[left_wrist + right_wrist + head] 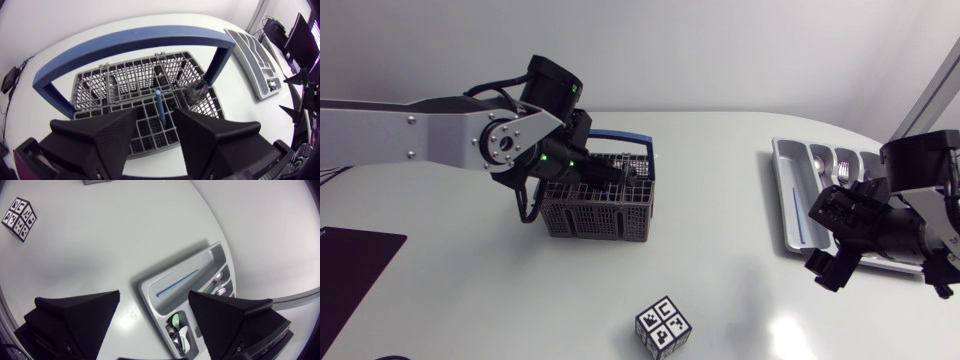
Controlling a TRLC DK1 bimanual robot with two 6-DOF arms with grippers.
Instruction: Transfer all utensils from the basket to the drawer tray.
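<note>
Left gripper [155,114] hangs open over the basket [595,220] — blue-handled utensil [159,102] upright between its fingers, untouched; right gripper [154,295] open above the drawer tray [172,266].

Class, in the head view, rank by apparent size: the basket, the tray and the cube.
1. Tray, though the right arm hides part.
2. Basket, close behind, so the order is unsure.
3. Cube, clearly smallest.
</note>
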